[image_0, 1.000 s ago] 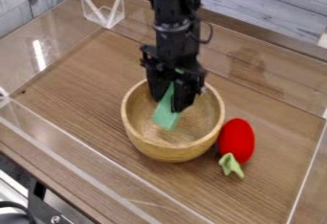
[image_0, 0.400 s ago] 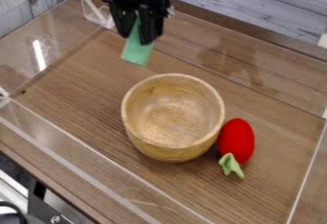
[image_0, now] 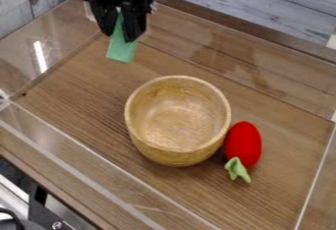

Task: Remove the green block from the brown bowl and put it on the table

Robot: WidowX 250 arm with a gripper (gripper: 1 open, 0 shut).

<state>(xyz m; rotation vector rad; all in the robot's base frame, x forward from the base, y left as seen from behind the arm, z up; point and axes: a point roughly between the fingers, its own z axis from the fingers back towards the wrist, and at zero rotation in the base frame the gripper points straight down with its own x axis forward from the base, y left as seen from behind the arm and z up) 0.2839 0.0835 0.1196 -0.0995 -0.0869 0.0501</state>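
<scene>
The green block (image_0: 121, 43) is gripped between the jaws of the gripper (image_0: 121, 28) (black, pointing down) and is held clear above the table (image_0: 79, 106), near its far left corner. The block hangs below the fingers, slightly tilted. The brown bowl (image_0: 178, 120) is seen standing well apart from it, at mid-table, with a red strawberry toy (image_0: 242, 144) just beside its right wall.
</scene>
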